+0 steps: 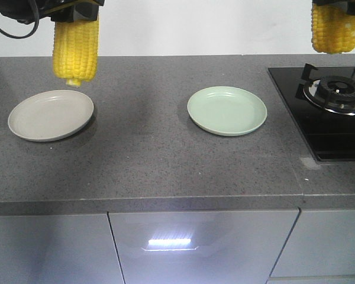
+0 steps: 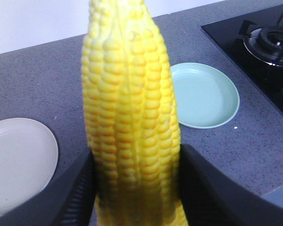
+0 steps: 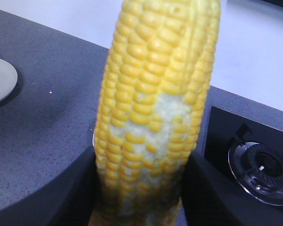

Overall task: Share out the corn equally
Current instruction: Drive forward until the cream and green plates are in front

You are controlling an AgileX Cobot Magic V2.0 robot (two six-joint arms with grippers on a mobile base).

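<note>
While both cobs (image 1: 76, 47) (image 1: 335, 29) slant forward and down, clamped in their jaws, the grey plate (image 1: 50, 115) sits just down-left of the left jaws, the green plate (image 1: 226, 110) well left of the right jaws.

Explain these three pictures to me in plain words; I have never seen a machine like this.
This is a robot with two arms, each ending in a pair of jaws. The wide picture looks forward from the robot over a grey counter. The other two come from cameras at the wrists, so each shows its own jaws up close. On the counter lie an empty grey plate and an empty green plate, with a gas hob at the right. The left jaws are shut on a corn cob, which slants forward and down above the grey plate's far edge. The right jaws are shut on a second cob, high over the hob.
</note>
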